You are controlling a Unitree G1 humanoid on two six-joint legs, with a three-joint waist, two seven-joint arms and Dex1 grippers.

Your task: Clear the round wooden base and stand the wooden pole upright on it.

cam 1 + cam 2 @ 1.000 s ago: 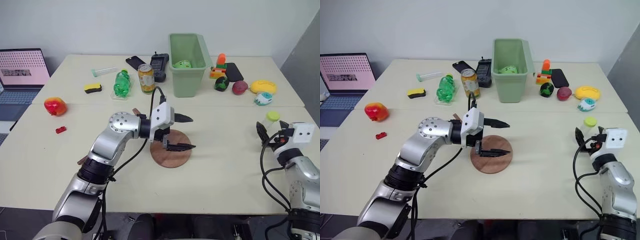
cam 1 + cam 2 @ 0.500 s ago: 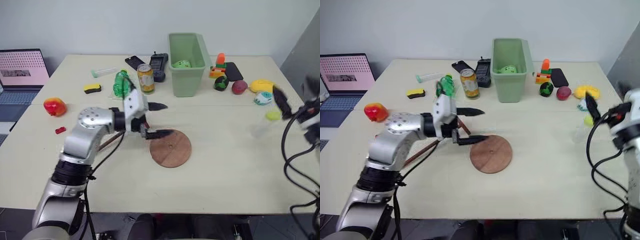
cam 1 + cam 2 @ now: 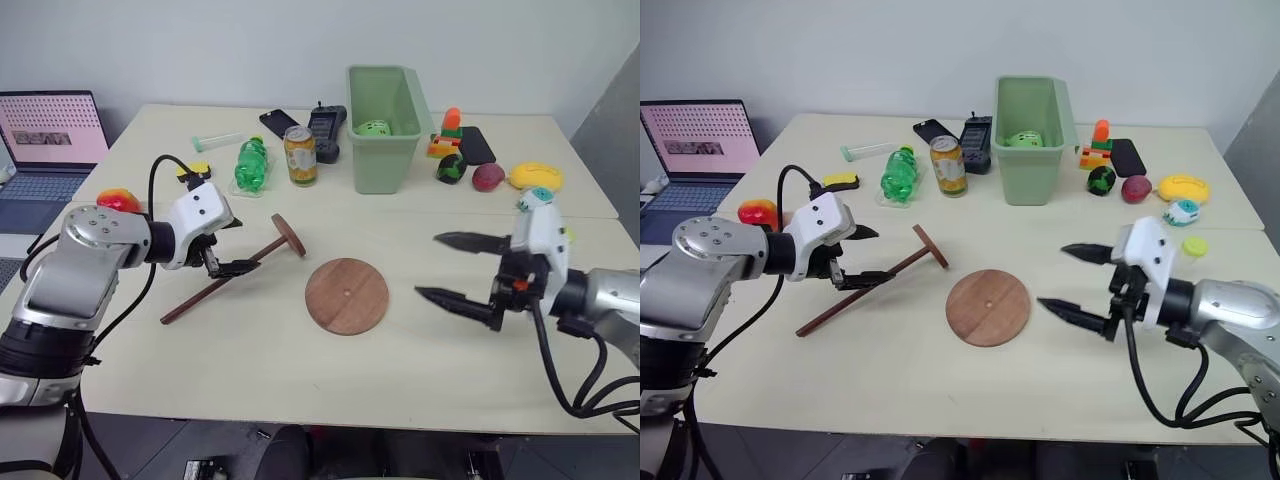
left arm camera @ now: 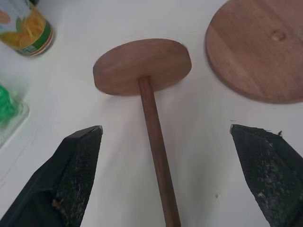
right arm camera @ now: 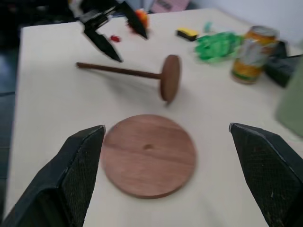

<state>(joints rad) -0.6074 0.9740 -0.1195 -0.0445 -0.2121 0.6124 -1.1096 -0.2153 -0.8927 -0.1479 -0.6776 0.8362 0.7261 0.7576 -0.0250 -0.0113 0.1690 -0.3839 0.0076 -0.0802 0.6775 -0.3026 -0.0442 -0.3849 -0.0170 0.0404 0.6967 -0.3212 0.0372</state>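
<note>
So the round wooden base sits flat mid-table with nothing on it, which looks like the clearing part is done. The wooden pole is lying on its side just left of the base, disc end nearest it and tipped up on edge. The left gripper has its fingers spread wide on either side of the rod, touching nothing, so I'd guess it's lining up to pinch the shaft. The right gripper hangs to the right of the base, also wide open and empty, maybe ready to steady things. A second ago the left gripper was right over the base and the right one was way off at the table edge, so both have shifted left.
</note>
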